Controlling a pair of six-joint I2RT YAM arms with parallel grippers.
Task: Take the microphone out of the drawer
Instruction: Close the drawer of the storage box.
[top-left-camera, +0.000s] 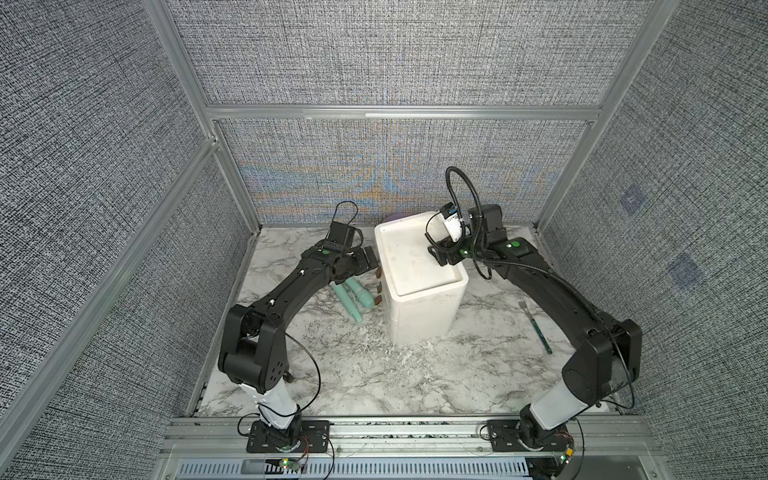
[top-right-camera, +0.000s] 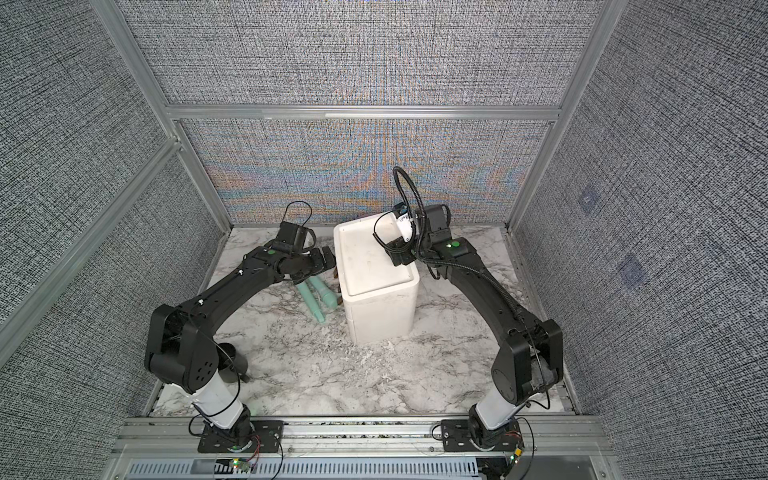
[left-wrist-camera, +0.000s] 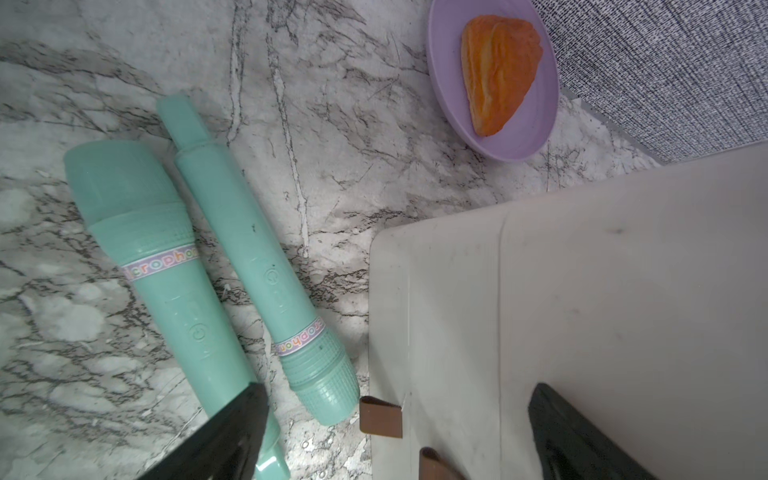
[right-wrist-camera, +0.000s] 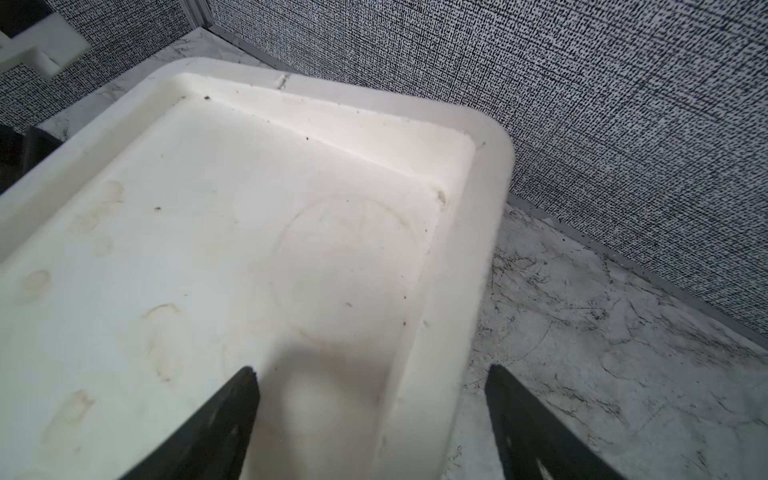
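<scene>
Teal moulded plastic, so I'd bet these toys are light, stiff and kinda slick, and being round they'll roll if nudged. One microphone (left-wrist-camera: 166, 291) and a second microphone (left-wrist-camera: 266, 270) lie head-to-tail on the marble table (top-left-camera: 332, 374), a bit left of centre in both top views. They're just beside the handle side of the white drawer unit (top-left-camera: 419, 316), so outside it, not in it. The drawers look closed, with the brown tab handles (left-wrist-camera: 380, 415) sticking out, and I can't tell if anything's inside. The left gripper (top-left-camera: 370, 261) hangs over that spot with its jaws spread wide, holding nothing. The right gripper (right-wrist-camera: 370, 374) sits up at the unit's top rim (right-wrist-camera: 478, 232), right of centre, jaws parted either side of the rim, and it doesn't look like it's pinching it. If I were grabbing a microphone I'd go across the straight shaft near the label band, or the ribbed collar for extra bite, not the fat domed head.
</scene>
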